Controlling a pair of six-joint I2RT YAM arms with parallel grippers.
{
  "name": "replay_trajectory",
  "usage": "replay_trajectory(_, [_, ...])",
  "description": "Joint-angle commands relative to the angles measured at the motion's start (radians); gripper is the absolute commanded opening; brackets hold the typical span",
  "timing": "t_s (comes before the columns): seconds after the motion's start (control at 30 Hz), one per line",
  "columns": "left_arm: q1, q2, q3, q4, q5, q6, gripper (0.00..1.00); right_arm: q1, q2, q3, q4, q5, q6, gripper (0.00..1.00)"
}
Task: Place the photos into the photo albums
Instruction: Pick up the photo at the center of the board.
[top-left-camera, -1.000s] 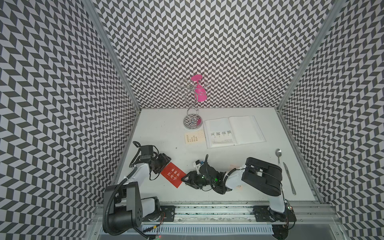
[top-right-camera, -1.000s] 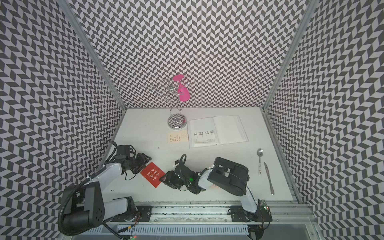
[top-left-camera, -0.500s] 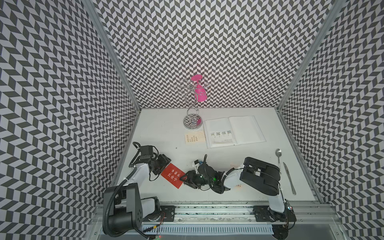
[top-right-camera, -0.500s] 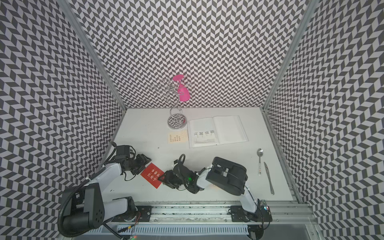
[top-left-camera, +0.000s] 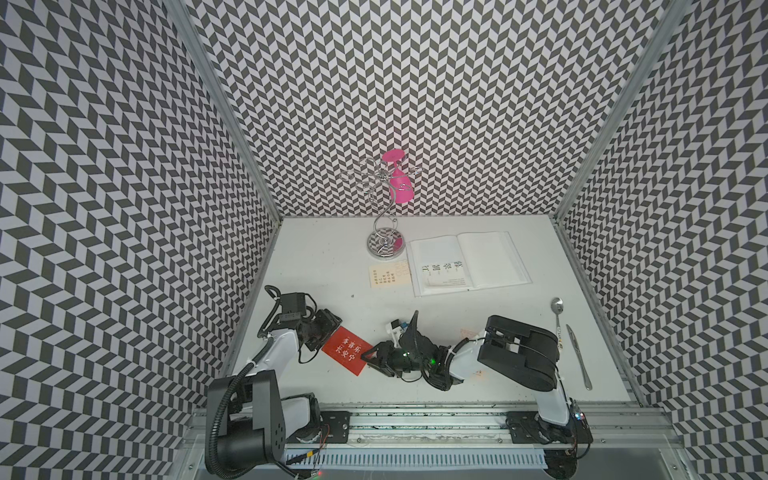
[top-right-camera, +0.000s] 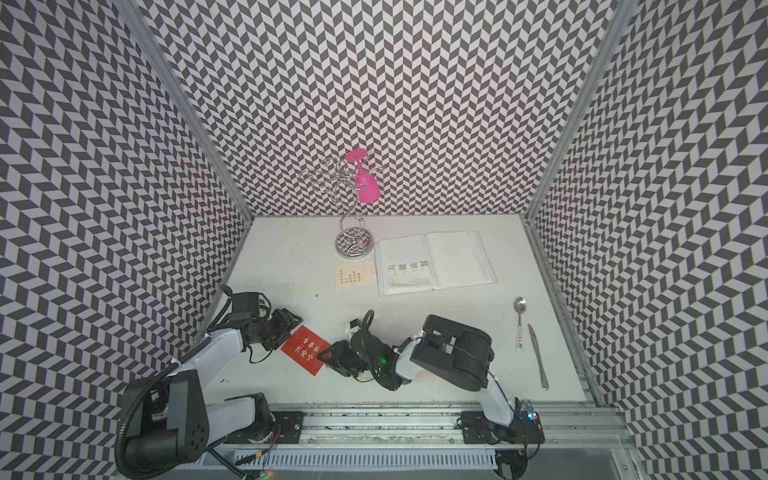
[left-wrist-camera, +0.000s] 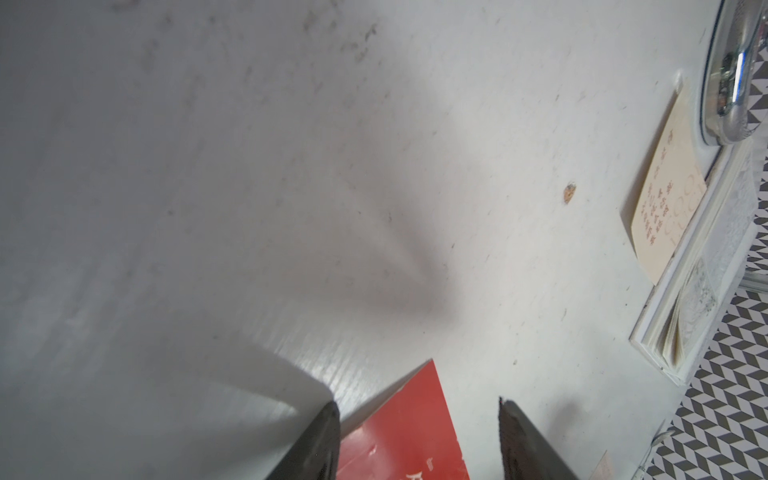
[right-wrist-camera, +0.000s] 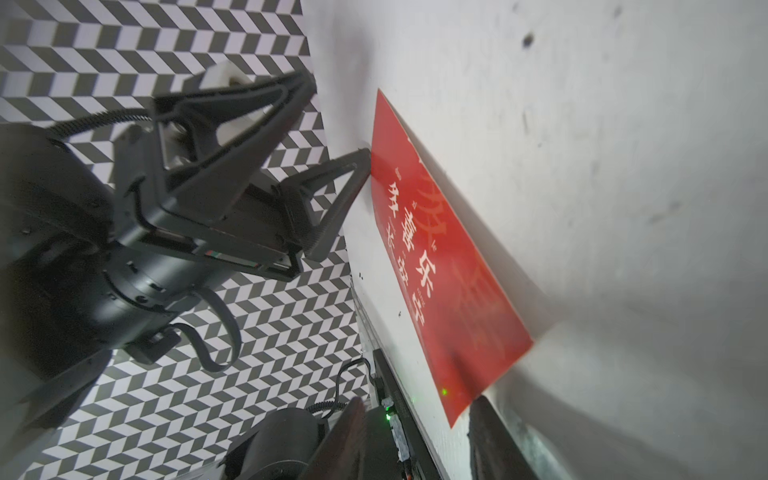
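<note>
Red photo (top-left-camera: 344, 355) well in front of the photo album (top-left-camera: 469, 264), off its left corner, one edge tilted up from the table (top-left-camera: 332, 266). Left gripper (right-wrist-camera: 337, 118) spread wide, one fingertip touching the photo's edge. Right gripper (top-left-camera: 371, 356) astride the opposite corner, jaws apart, not clamped. Cream photo (top-left-camera: 388, 272) just beside the album's left edge.

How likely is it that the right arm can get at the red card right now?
Probably yes: the right gripper sits at the red card's edge, open jaws straddling one corner, nothing between. The left gripper touches the opposite edge with one fingertip.
</note>
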Motion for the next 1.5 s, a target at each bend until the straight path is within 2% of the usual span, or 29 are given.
replay_trajectory(0.0, [-0.002,-0.004,-0.032,-0.046,0.048,-0.027,0.61,-0.009,0.004,-0.025,0.212,0.072,0.024,0.37])
replay_trajectory(0.43, [-0.002,-0.010,-0.058,-0.016,0.091,-0.041,0.61,-0.016,0.025,-0.011,0.207,0.102,0.040,0.34])
replay_trajectory(0.87, [-0.002,-0.011,-0.069,0.003,0.131,-0.042,0.61,-0.032,0.098,0.023,0.311,0.081,0.059,0.17])
replay_trajectory(1.17, [-0.001,-0.011,-0.070,0.007,0.126,-0.041,0.61,-0.047,0.120,0.039,0.315,0.054,0.053,0.20])
replay_trajectory(1.3, [-0.001,-0.010,-0.060,0.015,0.130,-0.040,0.60,-0.049,0.093,0.024,0.246,0.050,0.052,0.12])
replay_trajectory(1.4, [-0.001,-0.024,-0.032,0.017,0.116,-0.031,0.60,-0.062,0.054,-0.015,0.234,0.042,0.039,0.00])
replay_trajectory(1.47, [-0.001,-0.050,0.005,0.019,0.084,-0.008,0.59,-0.092,0.007,-0.048,0.250,0.027,0.000,0.00])
